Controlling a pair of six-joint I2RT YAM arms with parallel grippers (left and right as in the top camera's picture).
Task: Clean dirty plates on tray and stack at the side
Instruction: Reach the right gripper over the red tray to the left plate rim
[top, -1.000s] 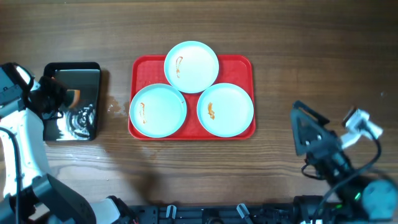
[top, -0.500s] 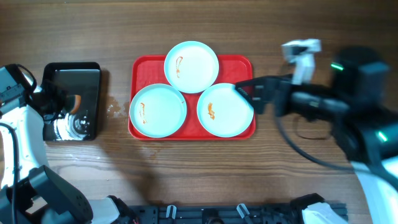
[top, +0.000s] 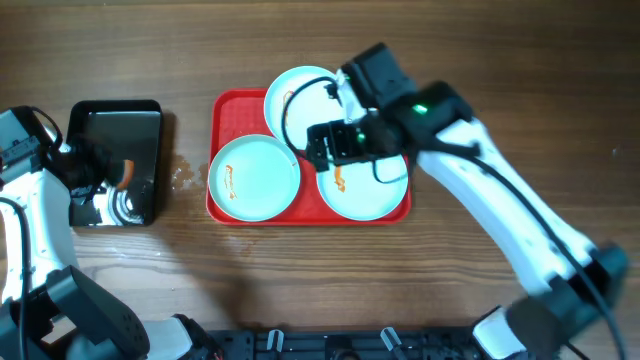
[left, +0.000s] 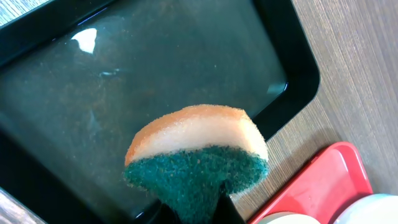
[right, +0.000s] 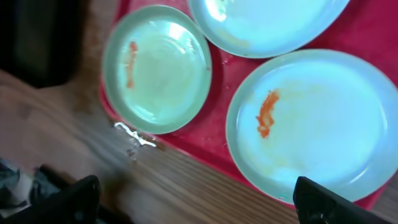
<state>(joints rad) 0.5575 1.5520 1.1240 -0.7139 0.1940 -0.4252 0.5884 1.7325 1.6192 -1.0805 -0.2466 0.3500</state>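
The red tray (top: 222, 110) holds three pale plates with orange-red smears: the left plate (top: 254, 177), the right plate (top: 365, 190) and the back plate (top: 300, 95), which my right arm partly covers. My right gripper (top: 326, 147) hovers above the tray's middle, open wide and empty (right: 199, 202). In the right wrist view the left plate (right: 155, 68), right plate (right: 317, 124) and back plate (right: 267, 22) lie below it. My left gripper (top: 112, 172) is shut on an orange-and-green sponge (left: 196, 155) above the black pan.
A black rectangular pan (top: 115, 120) with water stands left of the tray and fills the left wrist view (left: 124, 81). A few water drops (top: 185, 175) lie on the wood between the pan and the tray. The tray's corner (left: 317, 186) shows by the sponge.
My right arm has swung from the right side of the table to above the tray, between the plates. My left gripper with the sponge has barely moved over the pan.
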